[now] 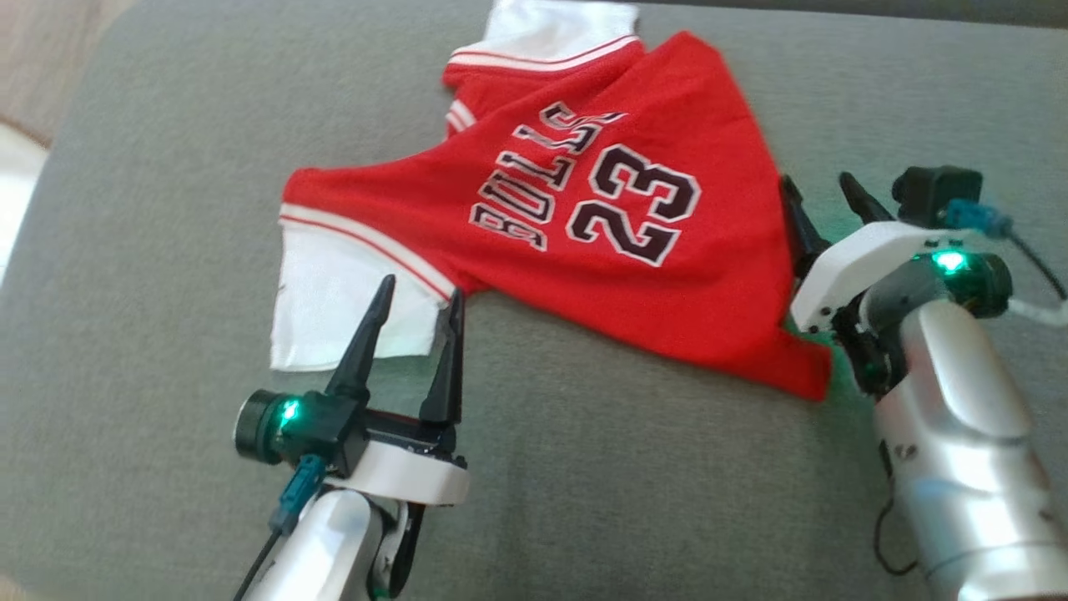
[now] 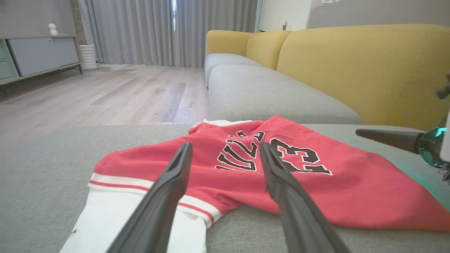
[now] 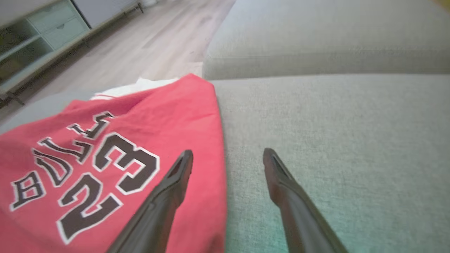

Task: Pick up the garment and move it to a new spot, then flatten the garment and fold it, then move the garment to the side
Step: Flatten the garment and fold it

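Head view: we flank the rumpled red-and-white fabric jersey (image 1: 601, 250), left gripper (image 1: 421, 292) at seven o'clock, right gripper (image 1: 814, 179) at three, both jaws spread, seemingly ready to seize its edges.

This is a home living room. A sofa (image 2: 351, 70) has yellow backrests and grey seat cushions, floor-length grey curtains (image 2: 140, 31) hang along the far wall, the floor (image 2: 105, 95) is pale wood plank, and a low sideboard (image 2: 38, 52) has pale green drawers.
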Tool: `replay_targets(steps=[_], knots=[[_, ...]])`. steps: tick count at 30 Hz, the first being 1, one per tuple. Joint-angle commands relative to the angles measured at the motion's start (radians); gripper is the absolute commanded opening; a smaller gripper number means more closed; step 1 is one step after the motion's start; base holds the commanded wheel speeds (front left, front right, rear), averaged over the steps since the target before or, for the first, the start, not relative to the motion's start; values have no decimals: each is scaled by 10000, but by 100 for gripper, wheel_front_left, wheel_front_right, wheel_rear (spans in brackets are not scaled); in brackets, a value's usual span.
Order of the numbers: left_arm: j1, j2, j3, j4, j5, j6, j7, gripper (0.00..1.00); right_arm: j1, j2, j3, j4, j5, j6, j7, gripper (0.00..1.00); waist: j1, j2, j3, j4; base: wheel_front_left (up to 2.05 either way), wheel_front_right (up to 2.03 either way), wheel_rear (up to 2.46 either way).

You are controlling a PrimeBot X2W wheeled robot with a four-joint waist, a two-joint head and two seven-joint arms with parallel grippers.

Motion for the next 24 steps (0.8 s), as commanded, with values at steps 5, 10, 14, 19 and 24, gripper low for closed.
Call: replay_targets(steps=[5, 10, 14, 19, 24], knots=[[-417, -174, 354, -148, 125, -143, -95, 100, -1144, -87, 68, 1189, 228, -7, 635, 100, -2, 0, 403, 524, 0, 0, 0], [-549, -318, 368, -66, 181, -267, -95, 100, -1745, -311, 703, 2109, 608, -7, 1181, 80, -2, 0, 618, 750, 0, 0, 0], [-629, -409, 394, -9, 197, -333, -95, 100, -2315, -984, 1530, 2344, 464, -7, 768, 0, -2, 0, 709, 832, 0, 0, 0], [-685, -458, 421, 7, 187, -368, -95, 100, -3127, -1736, 1830, 2374, 84, -7, -87, 0, -2, 0, 788, 886, 0, 0, 0], [-760, -482, 364, -3, 132, -428, -95, 100, -4075, -2425, 2154, 2537, -646, -7, -622, 0, -2, 0, 966, 1033, 0, 0, 0]])
